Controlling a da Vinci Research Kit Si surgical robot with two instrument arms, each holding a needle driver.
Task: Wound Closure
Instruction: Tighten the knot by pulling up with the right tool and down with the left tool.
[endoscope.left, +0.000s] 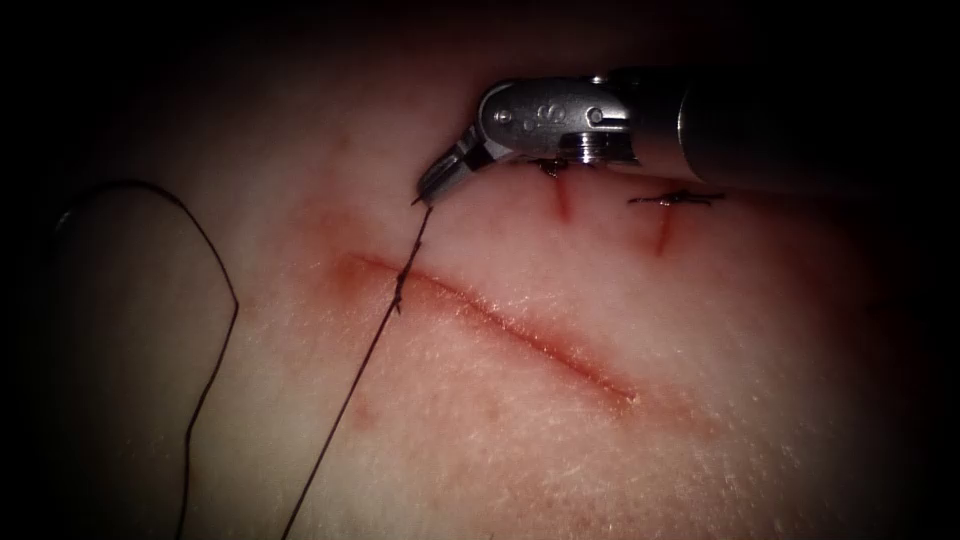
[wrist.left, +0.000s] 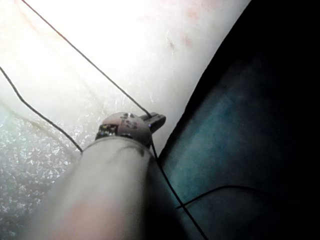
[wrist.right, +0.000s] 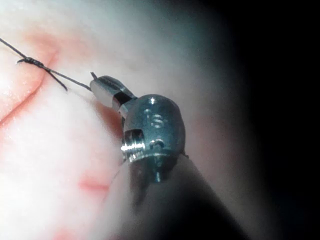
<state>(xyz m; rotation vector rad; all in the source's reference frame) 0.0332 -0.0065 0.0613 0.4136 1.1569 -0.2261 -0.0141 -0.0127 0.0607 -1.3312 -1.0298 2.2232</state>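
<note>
Thread (endoscope.left: 370, 345) runs taut from a knot (endoscope.left: 400, 290) on the cut's left end, upper left of centre, up to the right tool (endoscope.left: 432, 188) and down to the frame's bottom edge. Right tool's jaws are clamped on the thread's short end just above the knot, likely to keep tension on the throw; the right wrist view shows the same grip (wrist.right: 102, 86) with the knot (wrist.right: 31, 61) close by. Left tool (wrist.left: 156, 120) grips the long strand off the tissue's edge, jaws closed on it. Needle: can't tell where it is. Slack thread loops at far left (endoscope.left: 215, 300). Cut (endoscope.left: 520, 335) runs diagonally across pale tissue (endoscope.left: 600, 460), faint red fluid along it. Two finished stitches (endoscope.left: 675, 199) sit upper right under the shaft. Surroundings dark.
</note>
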